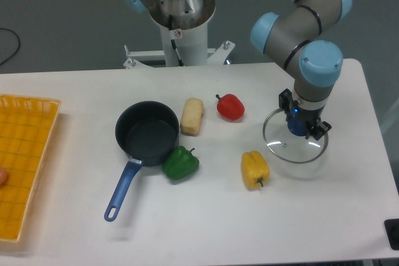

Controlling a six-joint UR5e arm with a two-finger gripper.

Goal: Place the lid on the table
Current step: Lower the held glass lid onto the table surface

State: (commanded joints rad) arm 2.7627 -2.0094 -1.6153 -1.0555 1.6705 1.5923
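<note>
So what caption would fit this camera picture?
Gripper holding a glass lid by its blue knob over the white table, right of the yellow pepper.

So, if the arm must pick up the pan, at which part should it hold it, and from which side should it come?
Probably by the blue handle, coming straight down from above. The pan sits upright on the table, and its handle lies free toward the front left. The green pepper lies close against the pan where the handle begins, so gripping nearer the handle's far end looks safer.
</note>
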